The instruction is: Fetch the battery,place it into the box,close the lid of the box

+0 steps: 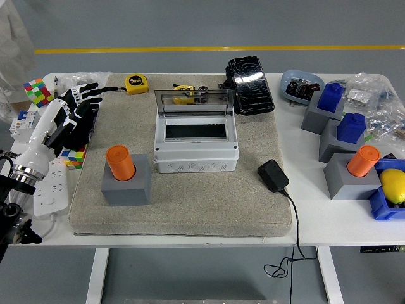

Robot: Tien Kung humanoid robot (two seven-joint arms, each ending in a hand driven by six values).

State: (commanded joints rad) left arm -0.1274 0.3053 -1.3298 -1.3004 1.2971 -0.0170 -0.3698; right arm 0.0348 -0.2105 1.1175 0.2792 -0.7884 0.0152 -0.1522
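Left hand [69,117]: fingers spread, holding nothing, hovering off the mat's left edge.
Right hand: out of view.
Battery [120,163]: orange cylinder, smooth, upright in a grey block [126,183], just right of the hand and nearer the tabletop [190,234] edge.
Box [196,144]: pale hard plastic, farther right; clear hinged lid [193,101] up, cavity dark.
Mat [209,196]: beige, coarse weave.
Risk: slick round battery could slip or tip its block; a low carry could clip the raised lid.
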